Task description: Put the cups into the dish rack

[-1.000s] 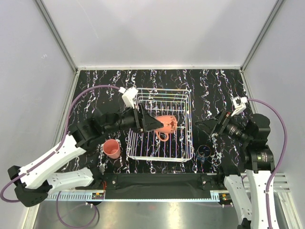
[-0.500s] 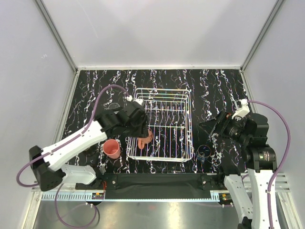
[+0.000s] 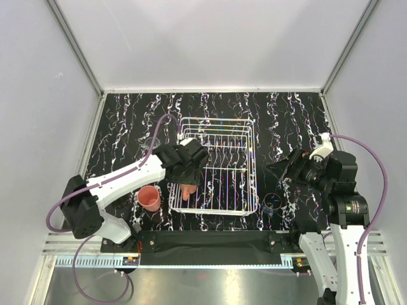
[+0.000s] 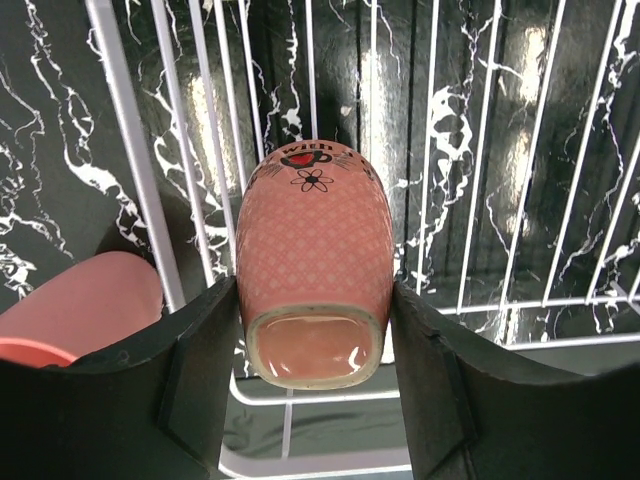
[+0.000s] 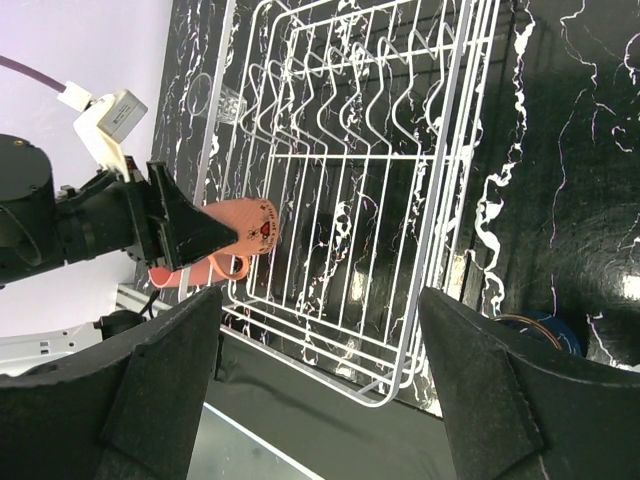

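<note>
Swinging down and to the left in the past second, the left arm has carried the orange mug point(image 3: 189, 189) from above the middle of the rack point(image 3: 216, 118) to its lower-left corner in the overhead frame. The left fingers point(image 4: 200, 370) pinch the mug by its sides. In the left wrist view its base faces the lens and its mouth points away, down toward the white bars. Whether the mug already touches the wire cannot be told from any view. The right arm has hardly shifted. The right fingers point(image 5: 160, 400) are spread wide and hold nothing, hanging at the right of the overhead frame just beside the rack's right edge. A pink tumbler point(image 3: 149, 198) stands on the black marbled surface point(image 3: 127, 114) just outside the rack's lower-left corner, close to the mug. A dark blue cup point(image 3: 273, 202) sits on the surface beyond the lower-right corner. No other cup shows inside the rack, so this mug looks to be the first to go in. The move suggests the placing step is nearly done, with the release not yet made and the tumbler and blue cup left to load.
</note>
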Controlling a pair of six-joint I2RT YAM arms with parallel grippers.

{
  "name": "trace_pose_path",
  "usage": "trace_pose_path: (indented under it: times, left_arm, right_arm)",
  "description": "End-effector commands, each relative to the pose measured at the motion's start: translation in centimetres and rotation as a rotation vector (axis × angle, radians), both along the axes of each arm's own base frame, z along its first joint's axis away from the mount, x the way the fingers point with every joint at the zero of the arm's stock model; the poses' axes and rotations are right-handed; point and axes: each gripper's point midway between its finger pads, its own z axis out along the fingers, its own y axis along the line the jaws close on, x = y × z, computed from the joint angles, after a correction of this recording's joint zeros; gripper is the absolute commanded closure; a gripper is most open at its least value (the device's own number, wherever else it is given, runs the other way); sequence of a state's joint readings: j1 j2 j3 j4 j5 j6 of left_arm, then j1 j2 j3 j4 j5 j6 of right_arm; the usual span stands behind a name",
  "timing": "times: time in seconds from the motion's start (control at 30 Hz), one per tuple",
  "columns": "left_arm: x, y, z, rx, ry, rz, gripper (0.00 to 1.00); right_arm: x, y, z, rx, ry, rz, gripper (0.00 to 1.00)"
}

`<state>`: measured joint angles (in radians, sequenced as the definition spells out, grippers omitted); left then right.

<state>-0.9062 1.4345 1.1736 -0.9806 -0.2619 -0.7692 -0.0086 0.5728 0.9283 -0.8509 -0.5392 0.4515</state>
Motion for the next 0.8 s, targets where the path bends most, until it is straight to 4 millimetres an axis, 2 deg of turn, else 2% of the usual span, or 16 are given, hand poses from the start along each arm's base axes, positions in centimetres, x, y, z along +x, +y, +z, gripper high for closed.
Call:
trace_pose_path:
  times: [0.0, 0.17, 0.27, 0.77]
  left_arm:
    - [1.4, -0.8, -0.4, -0.014, -0.042, 0.036, 1.00]
    - [0.5, -0.2, -2.2, 0.007, -0.003, 0.051, 1.00]
    - [-0.1, 0.0, -2.5, -0.006, 0.014, 0.055, 1.00]
    - [-2.6, 0.6, -1.9, -0.020, 0.048, 0.055, 1.00]
  right_arm:
    - [0.3, -0.2, 0.0, -0.018, -0.002, -0.008, 0.13]
    - [0.4, -0.4, -0.9, -0.019, 0.030, -0.017, 0.13]
    - [0.6, -0.4, -1.5, -0.018, 0.056, -0.021, 0.13]
    - [1.3, -0.5, -2.7, -0.006, 0.105, -0.041, 0.14]
